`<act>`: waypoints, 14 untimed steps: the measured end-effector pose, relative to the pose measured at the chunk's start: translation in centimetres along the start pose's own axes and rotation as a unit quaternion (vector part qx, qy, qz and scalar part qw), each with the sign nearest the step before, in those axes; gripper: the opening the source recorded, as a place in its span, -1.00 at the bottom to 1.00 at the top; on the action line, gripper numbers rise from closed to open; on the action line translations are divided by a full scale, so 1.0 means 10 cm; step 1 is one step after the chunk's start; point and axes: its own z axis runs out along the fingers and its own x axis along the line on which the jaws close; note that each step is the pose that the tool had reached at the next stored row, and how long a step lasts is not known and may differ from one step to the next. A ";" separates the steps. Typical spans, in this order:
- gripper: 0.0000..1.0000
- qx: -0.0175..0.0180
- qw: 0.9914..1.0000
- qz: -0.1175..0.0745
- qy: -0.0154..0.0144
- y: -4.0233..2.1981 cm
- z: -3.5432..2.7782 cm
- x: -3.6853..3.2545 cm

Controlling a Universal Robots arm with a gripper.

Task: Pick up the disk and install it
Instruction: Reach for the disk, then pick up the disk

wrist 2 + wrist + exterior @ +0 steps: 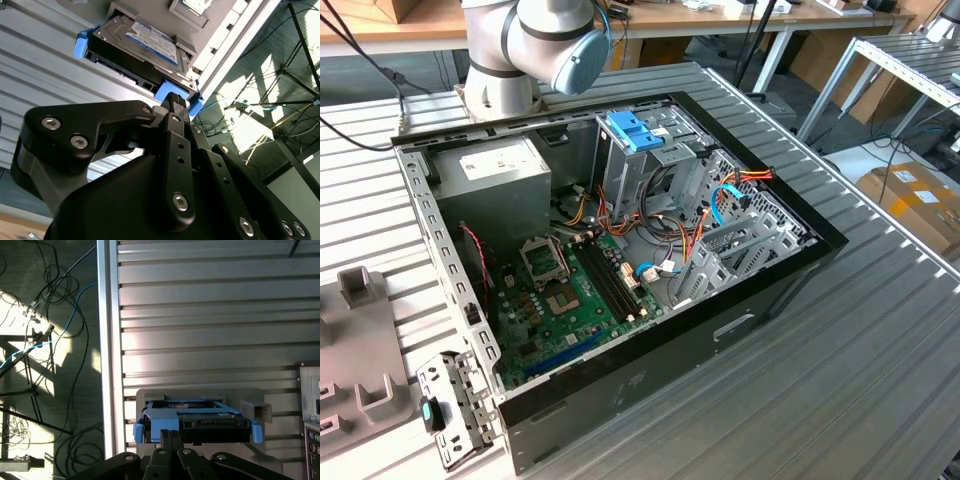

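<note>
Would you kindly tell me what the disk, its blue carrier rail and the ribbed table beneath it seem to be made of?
The flat silver-grey rectangular disk: metal body, likely, going by its silvery rim, with a glossy printed label. The light-blue carrier rail: moulded plastic, matte, uniform colour. The grey ribbed table: probably aluminium, given its brushed gloss.

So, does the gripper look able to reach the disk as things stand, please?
Probably yes: in the first wrist view the gripper sits right at the disk, by its blue carrier rail; the disk lies exposed in a grey holder on the ribbed table, nothing between them.
</note>
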 end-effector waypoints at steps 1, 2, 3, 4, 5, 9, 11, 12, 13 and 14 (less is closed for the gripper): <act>-0.79 0.000 1.000 0.000 0.000 0.000 0.000 0.000; -0.79 0.000 1.000 0.000 0.000 0.001 0.000 0.001; -0.79 0.000 1.000 0.000 0.000 0.001 0.001 0.001; -0.79 0.000 1.000 0.000 0.000 0.001 0.003 0.001; -0.79 0.000 1.000 0.000 0.000 0.000 0.015 0.001; -0.79 0.000 1.000 0.000 0.000 -0.001 0.034 0.001; -0.79 0.000 1.000 0.000 0.000 -0.001 0.034 0.001; -0.79 0.000 1.000 0.000 0.000 -0.001 0.035 0.001; -0.79 0.000 1.000 0.000 0.000 -0.001 0.035 0.001; -0.79 0.000 1.000 0.000 0.000 -0.001 0.036 0.001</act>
